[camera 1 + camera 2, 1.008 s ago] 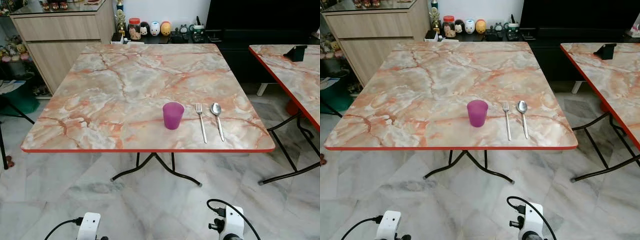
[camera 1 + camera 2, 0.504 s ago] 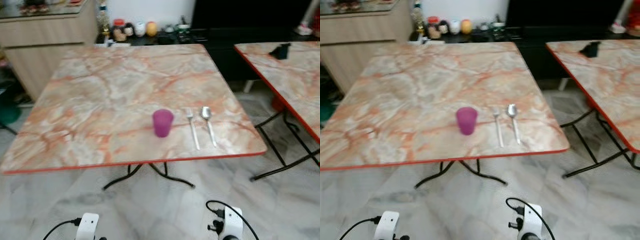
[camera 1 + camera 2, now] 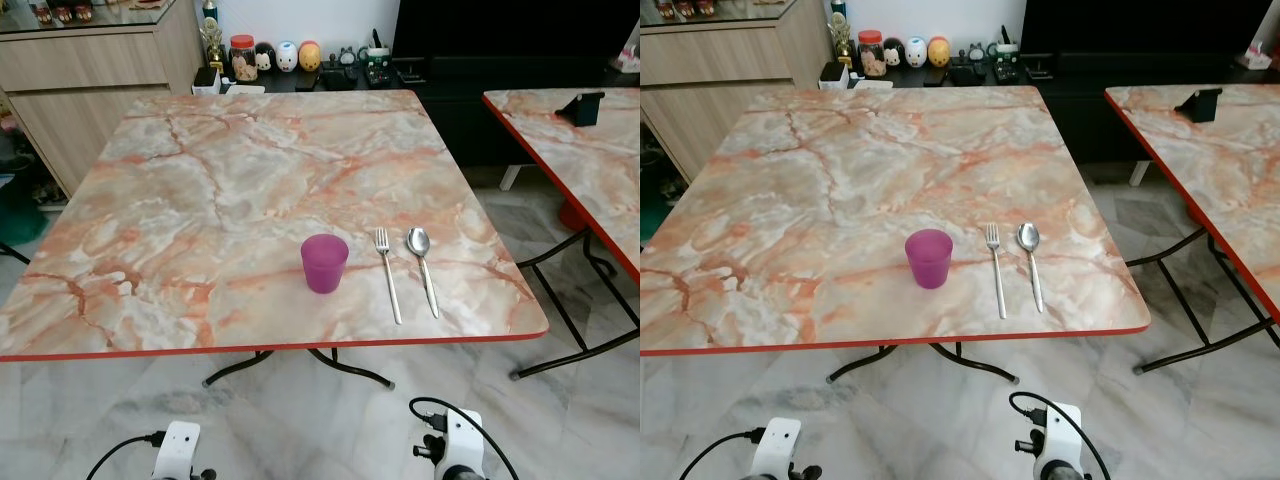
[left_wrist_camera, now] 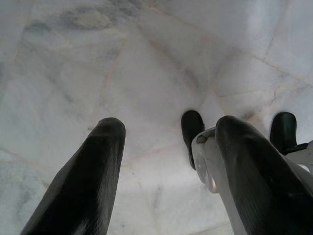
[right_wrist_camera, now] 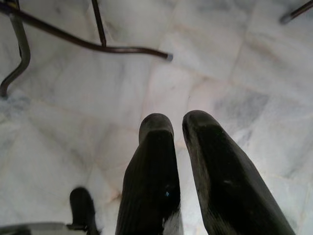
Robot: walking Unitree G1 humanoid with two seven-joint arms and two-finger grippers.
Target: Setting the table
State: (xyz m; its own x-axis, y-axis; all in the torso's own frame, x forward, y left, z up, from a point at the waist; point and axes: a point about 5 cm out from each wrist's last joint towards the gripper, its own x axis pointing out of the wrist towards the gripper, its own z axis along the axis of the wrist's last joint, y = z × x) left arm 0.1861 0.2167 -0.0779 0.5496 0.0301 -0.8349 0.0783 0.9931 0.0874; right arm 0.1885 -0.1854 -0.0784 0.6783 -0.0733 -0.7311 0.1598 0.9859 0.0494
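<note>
A purple cup (image 3: 324,263) stands upright near the front edge of the marble-patterned table (image 3: 200,180). Just to its right, a fork (image 3: 387,275) and a spoon (image 3: 422,265) lie side by side with their handles toward me. Both arms hang low below the table edge, over the marble floor. My left gripper (image 4: 171,127) is open, its fingers spread wide with nothing between them. My right gripper (image 5: 177,120) is shut and empty, its fingertips (image 5: 156,125) close together above the floor near the table's black legs (image 5: 98,46).
A second marble table (image 3: 585,170) stands at the right with a black object (image 3: 583,107) on it. A wooden cabinet (image 3: 90,70) sits at the back left. A low shelf with jars and figurines (image 3: 265,55) and a dark unit (image 3: 500,50) line the back wall.
The whole picture has shifted as the camera moved, and the blur has cleared. The cup, fork and spoon keep their places on the table. Both arms still hang low.
</note>
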